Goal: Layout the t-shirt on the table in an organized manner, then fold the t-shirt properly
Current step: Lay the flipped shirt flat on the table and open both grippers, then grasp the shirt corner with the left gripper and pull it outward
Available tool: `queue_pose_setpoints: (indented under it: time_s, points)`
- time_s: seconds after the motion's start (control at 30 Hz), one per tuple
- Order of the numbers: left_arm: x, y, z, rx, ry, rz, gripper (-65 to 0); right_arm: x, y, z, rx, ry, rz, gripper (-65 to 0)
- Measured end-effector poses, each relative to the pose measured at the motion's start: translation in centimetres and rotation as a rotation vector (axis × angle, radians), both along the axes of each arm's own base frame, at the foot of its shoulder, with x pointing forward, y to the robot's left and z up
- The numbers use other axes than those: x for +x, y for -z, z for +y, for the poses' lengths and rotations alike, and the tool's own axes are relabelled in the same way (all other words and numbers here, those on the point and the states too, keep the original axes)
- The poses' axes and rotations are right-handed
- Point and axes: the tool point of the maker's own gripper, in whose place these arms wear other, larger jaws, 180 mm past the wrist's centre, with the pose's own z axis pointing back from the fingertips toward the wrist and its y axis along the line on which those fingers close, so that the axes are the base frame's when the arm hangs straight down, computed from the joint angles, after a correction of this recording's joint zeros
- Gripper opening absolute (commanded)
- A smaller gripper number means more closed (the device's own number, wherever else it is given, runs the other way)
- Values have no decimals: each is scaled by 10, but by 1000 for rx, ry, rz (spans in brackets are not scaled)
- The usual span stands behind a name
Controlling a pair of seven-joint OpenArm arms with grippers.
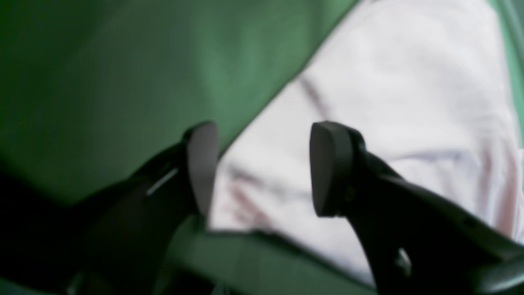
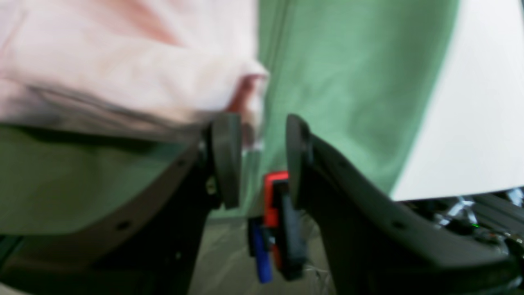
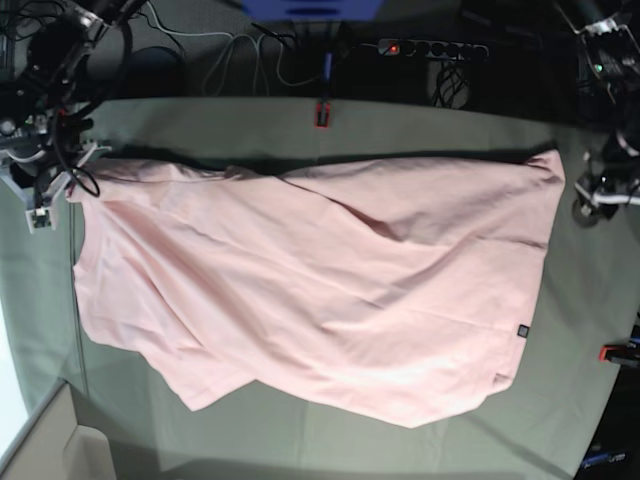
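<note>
A: Since it is thin cotton, the t-shirt [image 3: 320, 290] should handle light and limp, sagging and creasing wherever it is lifted. It lies spread across the middle of the counter [image 3: 430, 130], plain side up, one far corner near the counter's right edge.

B: Where would you take it?

A: By corners or hems, I think; a pinch mid-cloth would only bunch it. The pink fabric is soft and rumpled, with a diagonal fold across the chest.

B: And the jaws?

A: Left gripper [image 1: 262, 168] stands apart over a shirt edge, holding nothing. Right gripper [image 2: 262, 157] is parted too, with a shirt corner just beyond its pads. The counter's grey-green cover is creased cloth.
</note>
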Motion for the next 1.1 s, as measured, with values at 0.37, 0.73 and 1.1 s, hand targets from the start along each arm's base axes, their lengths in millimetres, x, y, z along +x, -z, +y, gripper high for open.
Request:
queue_pose_setpoints:
  time_s: [0.37,0.73,1.1]
  points:
    - [68,37,-37,-32,8,85,-308,13,-7,1,-1,-8,-34,-454]
    - [86,72,-44,-24,-44,86,-320,12,-9,-2,-7,-5,-34,-453]
    - [87,78,-39,-20,-62,80,-454,13,-12,-9,-27,-7,-34,-453]
